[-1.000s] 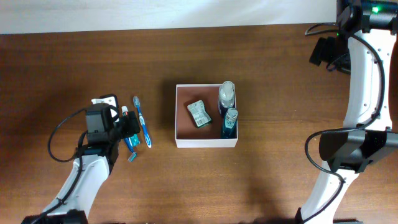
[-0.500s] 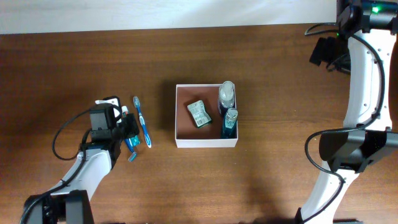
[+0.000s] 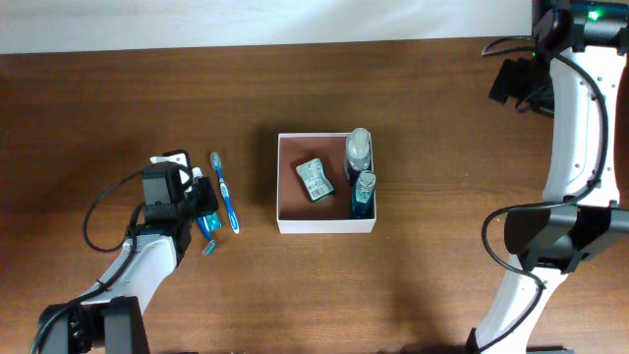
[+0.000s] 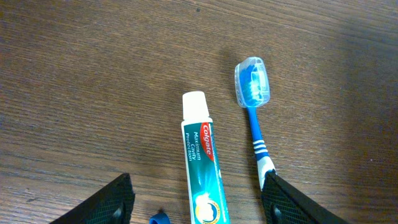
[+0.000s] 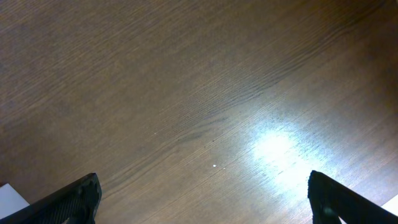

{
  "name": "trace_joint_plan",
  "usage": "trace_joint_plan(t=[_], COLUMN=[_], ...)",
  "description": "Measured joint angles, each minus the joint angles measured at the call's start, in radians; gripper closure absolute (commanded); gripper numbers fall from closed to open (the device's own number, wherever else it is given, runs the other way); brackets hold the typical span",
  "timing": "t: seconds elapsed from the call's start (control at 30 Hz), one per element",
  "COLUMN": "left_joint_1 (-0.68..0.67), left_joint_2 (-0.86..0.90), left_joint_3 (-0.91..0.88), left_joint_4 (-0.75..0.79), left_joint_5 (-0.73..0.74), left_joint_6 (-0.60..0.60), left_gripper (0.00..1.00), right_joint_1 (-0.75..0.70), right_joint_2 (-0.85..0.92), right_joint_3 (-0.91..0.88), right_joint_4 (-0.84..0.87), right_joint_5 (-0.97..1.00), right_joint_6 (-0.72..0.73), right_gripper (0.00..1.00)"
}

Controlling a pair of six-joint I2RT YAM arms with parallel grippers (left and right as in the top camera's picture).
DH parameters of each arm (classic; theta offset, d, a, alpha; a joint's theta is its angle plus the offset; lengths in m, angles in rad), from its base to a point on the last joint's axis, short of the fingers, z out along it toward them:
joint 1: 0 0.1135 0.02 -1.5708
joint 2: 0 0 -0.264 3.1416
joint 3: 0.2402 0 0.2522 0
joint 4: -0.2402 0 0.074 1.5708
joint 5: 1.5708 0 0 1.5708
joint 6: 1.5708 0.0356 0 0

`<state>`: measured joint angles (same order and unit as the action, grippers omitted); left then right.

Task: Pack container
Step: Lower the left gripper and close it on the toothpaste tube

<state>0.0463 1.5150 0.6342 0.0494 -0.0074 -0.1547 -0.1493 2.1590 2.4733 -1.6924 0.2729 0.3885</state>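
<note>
The container [image 3: 325, 226], a square white-walled box with a reddish-brown inside, sits mid-table. In it are a green-white packet [image 3: 314, 180], a clear bottle [image 3: 358, 149] and a blue bottle [image 3: 363, 194]. To its left a blue toothbrush [image 3: 225, 191] and a toothpaste tube [image 3: 201, 214] lie on the table. My left gripper [image 3: 200, 205] is open above the tube. In the left wrist view its fingers [image 4: 199, 202] straddle the tube [image 4: 202, 165], with the toothbrush [image 4: 255, 106] by the right finger. My right gripper [image 3: 511, 82] is open and empty at the far right back, and its wrist view [image 5: 202, 196] shows only bare wood.
A small blue piece [image 3: 208, 248] lies on the table just in front of the left gripper; it also shows in the left wrist view [image 4: 158, 218]. A white part sits at the back of the left wrist. The right arm stands along the table's right edge.
My left arm has lowered slightly over the toothpaste tube. The right arm and the container's contents have not moved.
</note>
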Motion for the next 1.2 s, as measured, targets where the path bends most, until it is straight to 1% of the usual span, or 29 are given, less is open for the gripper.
trace_joint_plan(t=[0.4,0.53,0.77,0.9,1.03,1.2], left_joint_1=[0.0,0.0,0.0,0.0,0.0,0.0], left_joint_2=[0.003,0.032,0.083,0.093,0.106,0.13], left_joint_3=[0.0,0.0,0.0,0.0,0.0,0.0], left_joint_4=[0.0,0.019,0.05,0.064,0.072,0.081], left_joint_5=[0.0,0.0,0.004,0.004,0.004,0.004], left_joint_6=[0.0,0.0,0.0,0.0,0.0,0.0], left_gripper=[0.35,0.4,0.46,0.46,0.49,0.49], right_joint_1=[0.0,0.0,0.0,0.0,0.0,0.0], right_joint_2=[0.0,0.0,0.0,0.0,0.0,0.0], right_joint_3=[0.0,0.0,0.0,0.0,0.0,0.0], right_joint_4=[0.0,0.0,0.0,0.0,0.0,0.0], right_joint_5=[0.0,0.0,0.0,0.0,0.0,0.0], right_joint_6=[0.0,0.0,0.0,0.0,0.0,0.0], right_gripper=[0.02,0.02,0.02,0.02,0.02,0.02])
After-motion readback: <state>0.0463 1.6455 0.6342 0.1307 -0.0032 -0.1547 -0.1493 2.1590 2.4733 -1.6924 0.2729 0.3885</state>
